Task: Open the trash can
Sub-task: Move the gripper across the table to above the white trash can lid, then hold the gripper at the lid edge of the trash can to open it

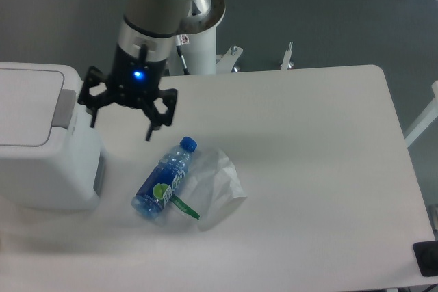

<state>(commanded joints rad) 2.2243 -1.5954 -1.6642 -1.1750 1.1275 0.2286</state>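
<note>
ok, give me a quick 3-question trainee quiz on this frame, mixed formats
1. True or false: the trash can has its lid raised.
2. Multiple choice: the blue-capped water bottle lies on the table A) upright B) on its side, partly over a crumpled white tissue C) inside the bin.
3. Fill in: the gripper hangs with its fingers ____, close to the can's grey tab.

Key: 1 false, the lid lies flat; 2 B; 3 open, holding nothing.

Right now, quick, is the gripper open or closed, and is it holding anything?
Gripper: open, holding nothing, fingers spread beside the trash can.
</note>
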